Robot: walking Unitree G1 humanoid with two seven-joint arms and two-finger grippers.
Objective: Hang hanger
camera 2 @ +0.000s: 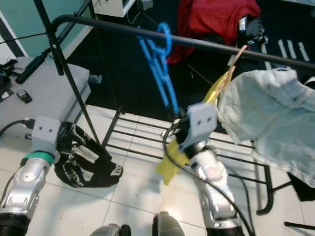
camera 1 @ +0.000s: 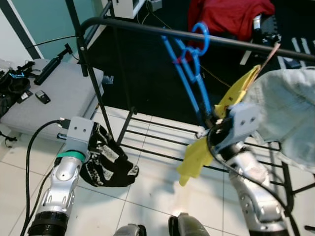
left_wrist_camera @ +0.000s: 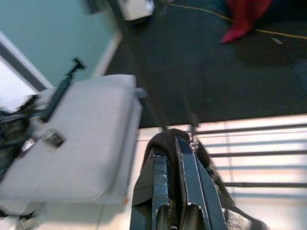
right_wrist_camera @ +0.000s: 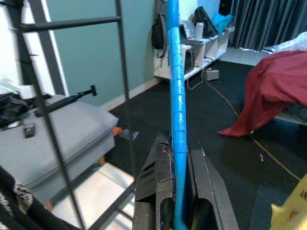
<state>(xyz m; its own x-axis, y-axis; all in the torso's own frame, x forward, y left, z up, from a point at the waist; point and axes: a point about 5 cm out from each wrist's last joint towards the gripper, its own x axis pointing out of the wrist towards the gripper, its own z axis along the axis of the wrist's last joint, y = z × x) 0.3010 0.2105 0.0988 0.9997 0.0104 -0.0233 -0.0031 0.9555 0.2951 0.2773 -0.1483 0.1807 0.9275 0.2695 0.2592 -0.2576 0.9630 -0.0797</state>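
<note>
A blue hanger [camera 1: 189,69] slants down from the black rail [camera 1: 138,25] of a clothes rack, and its hook [camera 1: 201,34] appears looped over the rail. My right gripper [camera 1: 209,125] is shut on the hanger's lower end; in the right wrist view the blue bar [right_wrist_camera: 175,96] runs up from between the fingers [right_wrist_camera: 158,158]. My left gripper [left_wrist_camera: 171,143] is low on the left, shut on a black-and-white garment [camera 1: 110,162] that droops to the tiled floor.
A yellow cloth [camera 1: 197,152] and a pale denim garment [camera 1: 290,113] hang on the rail to the right. The rack's lower bars [camera 1: 157,135] cross the floor. A grey padded bench [camera 1: 54,93] stands left. A red cloth [camera 1: 226,14] lies beyond.
</note>
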